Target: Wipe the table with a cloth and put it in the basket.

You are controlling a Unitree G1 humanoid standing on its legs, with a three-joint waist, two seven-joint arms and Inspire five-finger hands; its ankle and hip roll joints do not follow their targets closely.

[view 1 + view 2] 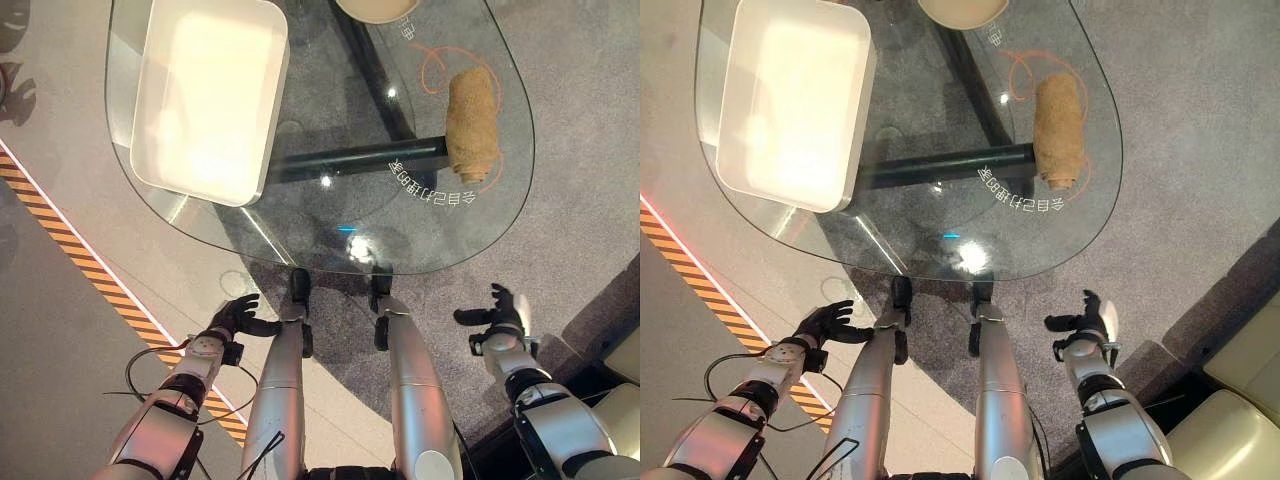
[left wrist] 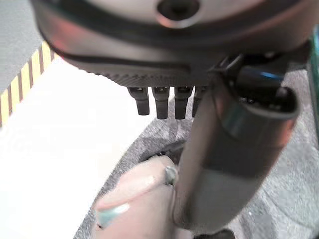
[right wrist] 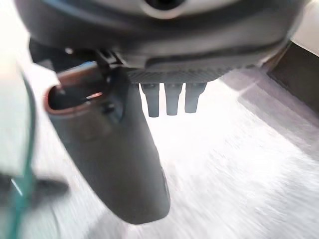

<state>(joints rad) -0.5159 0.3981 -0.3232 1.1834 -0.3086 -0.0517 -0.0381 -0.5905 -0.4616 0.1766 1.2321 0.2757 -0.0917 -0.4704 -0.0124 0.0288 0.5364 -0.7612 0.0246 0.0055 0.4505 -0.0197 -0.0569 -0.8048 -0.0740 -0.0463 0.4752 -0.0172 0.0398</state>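
Glass forms the top of the desk (image 1: 300,215), and everything sits on it well ahead of both hands. On its left part stands a white rectangular basket (image 1: 205,95), hollow side up. A round cream dish (image 1: 375,8) shows at the far edge. On the right part lies the brown cloth (image 1: 472,125), rolled into a log, well apart from the basket. The left hand (image 1: 235,318) hangs low by the near edge of the desk, off to the left, its fingers (image 2: 162,102) relaxed and holding nothing. The right hand (image 1: 503,312) hangs low on the right, fingers (image 3: 172,98) likewise loose and empty. The cloth lies far forward of the right hand, touched by neither.
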